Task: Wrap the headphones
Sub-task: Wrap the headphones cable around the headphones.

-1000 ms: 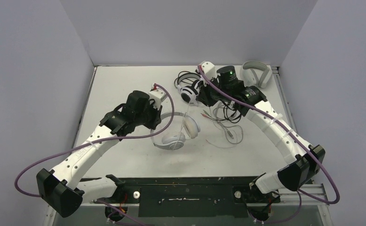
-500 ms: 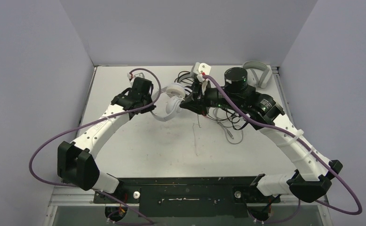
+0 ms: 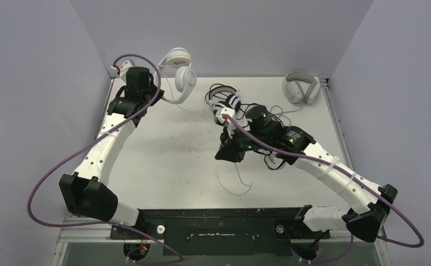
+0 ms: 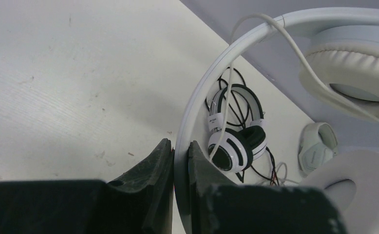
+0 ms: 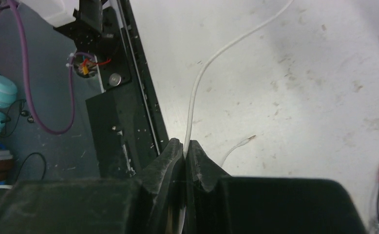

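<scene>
Since lifting off the table (image 3: 163, 160), hung high by the headband (image 4: 197, 97) clamped between fingers (image 4: 156, 168) of the left gripper (image 4: 180, 156): small all-white padded on-ear headphones (image 3: 181, 75); thin white cable (image 5: 202, 73) pinched tight in the right gripper (image 5: 185, 148), seemingly drawn out for winding.

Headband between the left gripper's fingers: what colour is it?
White; the headband shows best in the left wrist view.
</scene>
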Robot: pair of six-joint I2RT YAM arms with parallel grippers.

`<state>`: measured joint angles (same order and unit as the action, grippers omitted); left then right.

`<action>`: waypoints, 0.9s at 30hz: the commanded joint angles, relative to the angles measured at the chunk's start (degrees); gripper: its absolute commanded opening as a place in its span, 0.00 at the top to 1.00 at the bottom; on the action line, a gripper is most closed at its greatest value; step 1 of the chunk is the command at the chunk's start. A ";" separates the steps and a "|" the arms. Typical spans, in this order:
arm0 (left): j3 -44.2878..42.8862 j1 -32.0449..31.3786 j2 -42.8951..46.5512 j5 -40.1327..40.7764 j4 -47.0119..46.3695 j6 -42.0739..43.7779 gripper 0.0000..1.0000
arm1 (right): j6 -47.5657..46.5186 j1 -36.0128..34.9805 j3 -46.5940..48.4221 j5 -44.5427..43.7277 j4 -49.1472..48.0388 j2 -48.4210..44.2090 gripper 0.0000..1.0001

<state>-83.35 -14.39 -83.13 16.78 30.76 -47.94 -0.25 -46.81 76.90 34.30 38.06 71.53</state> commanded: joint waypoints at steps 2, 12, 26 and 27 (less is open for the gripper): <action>-4.73 0.80 -0.47 -2.62 -7.33 -3.94 1.00 | 3.23 -5.42 -3.53 -0.23 -3.36 0.55 1.00; -4.94 1.24 -3.96 5.28 -6.56 2.17 1.00 | 1.50 -14.76 4.59 -2.21 0.52 2.41 1.00; -8.78 4.88 -8.00 -6.80 -7.80 11.51 1.00 | -0.89 -16.08 4.67 -6.98 9.20 0.90 1.00; -9.33 4.99 -8.09 -7.53 -7.54 11.65 1.00 | -0.89 -16.06 3.67 -7.53 9.42 0.90 1.00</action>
<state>-86.98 -10.35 -90.54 13.21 29.36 -38.74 -0.64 -62.04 82.52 28.29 44.66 74.46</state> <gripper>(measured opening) 0.103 0.050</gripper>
